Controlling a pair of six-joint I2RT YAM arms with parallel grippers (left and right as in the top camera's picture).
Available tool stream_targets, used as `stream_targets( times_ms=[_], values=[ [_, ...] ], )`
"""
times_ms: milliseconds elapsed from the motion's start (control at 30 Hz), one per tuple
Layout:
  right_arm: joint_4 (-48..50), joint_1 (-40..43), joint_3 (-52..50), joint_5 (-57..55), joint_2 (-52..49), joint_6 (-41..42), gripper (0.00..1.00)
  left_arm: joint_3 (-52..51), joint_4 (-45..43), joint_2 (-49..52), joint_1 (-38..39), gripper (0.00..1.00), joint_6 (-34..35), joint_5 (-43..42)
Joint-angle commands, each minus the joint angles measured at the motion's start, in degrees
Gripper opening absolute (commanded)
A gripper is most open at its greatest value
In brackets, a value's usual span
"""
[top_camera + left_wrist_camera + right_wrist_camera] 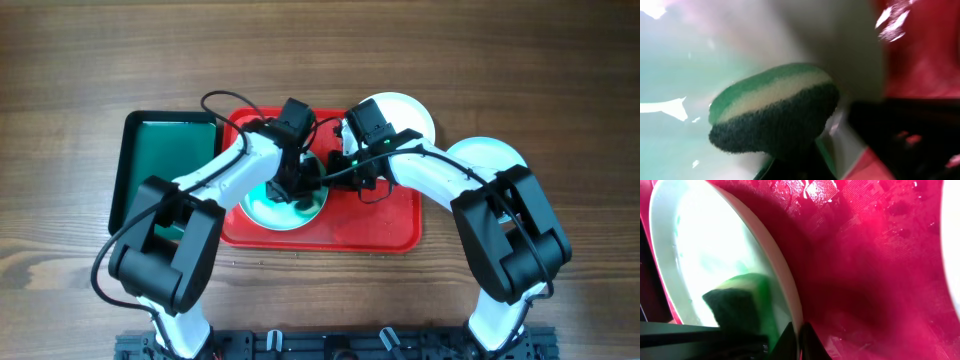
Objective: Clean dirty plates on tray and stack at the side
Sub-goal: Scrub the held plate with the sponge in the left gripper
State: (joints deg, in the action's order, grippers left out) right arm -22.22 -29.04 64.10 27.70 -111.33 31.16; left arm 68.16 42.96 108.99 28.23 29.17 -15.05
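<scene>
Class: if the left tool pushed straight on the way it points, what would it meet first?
The left tool grips a sponge, so the pale plate on the red tray comes first; the sponge seems pressed to it, though depth is unclear.

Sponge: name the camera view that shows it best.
Left wrist. The sponge fills the frame close up, its green, pale and dark scouring layers clear. Right wrist shows only a blurred green-and-dark corner of it on the plate. Overhead, the left arm hides it.
</scene>
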Motion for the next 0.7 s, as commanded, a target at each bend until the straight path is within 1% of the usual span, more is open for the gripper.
stream_targets(
  times_ms=[0, 67, 167, 233, 267, 300, 400, 467, 567, 633, 667],
  values=[
    [0.52, -0.98, -0.22, 5.4, -0.87, -1.16, 0.04, -0.44, -3.76, 1.6, 0.52, 0.04, 5.75, 2.91],
    [0.52, -0.98, -0.22, 5.38, -0.87, -1.14, 0.04, -0.44, -5.4, 1.6, -0.74, 0.04, 7.96, 8.68],
    [0.55, -0.98, -0.2, 5.35, -0.87, -1.16, 0.04, -0.44, -8.04, 1.6, -2.99, 0.04, 7.98, 17.68],
    [0.57, -0.98, -0.22, 5.31, -0.87, -1.14, 0.04, -0.44, -8.68, 1.6, -3.93, 0.04, 7.98, 21.46],
    [0.57, -0.98, -0.22, 5.18, -0.87, -1.14, 0.04, -0.44, -8.41, 1.6, -5.05, 0.04, 7.98, 23.96],
    [0.57, -0.98, -0.22, 5.18, -0.87, -1.14, 0.04, -0.44, -7.5, 1.6, -5.75, 0.04, 8.04, 24.57],
    [0.59, -0.98, -0.22, 5.18, -0.87, -1.14, 0.04, -0.44, -2.45, 1.6, -7.63, 0.04, 13.18, 27.04],
    [0.63, -0.98, -0.22, 5.16, -0.87, -1.16, 0.04, -0.44, 2.56, 1.6, -8.7, 0.04, 16.17, 27.54],
    [0.92, -0.98, -0.22, 5.09, -0.87, -1.14, 0.04, -0.44, 9.7, 1.6, -8.61, 0.04, 16.41, 25.03],
    [1.42, -0.98, -0.22, 4.94, -0.87, -1.11, 0.04, -0.44, 13.66, 1.6, -8.31, 0.04, 14.19, 19.89],
    [1.51, -0.98, -0.22, 4.92, -0.87, -1.14, 0.04, -0.44, 14.64, 1.6, -8.07, 0.04, 10.73, 16.35]
  ],
)
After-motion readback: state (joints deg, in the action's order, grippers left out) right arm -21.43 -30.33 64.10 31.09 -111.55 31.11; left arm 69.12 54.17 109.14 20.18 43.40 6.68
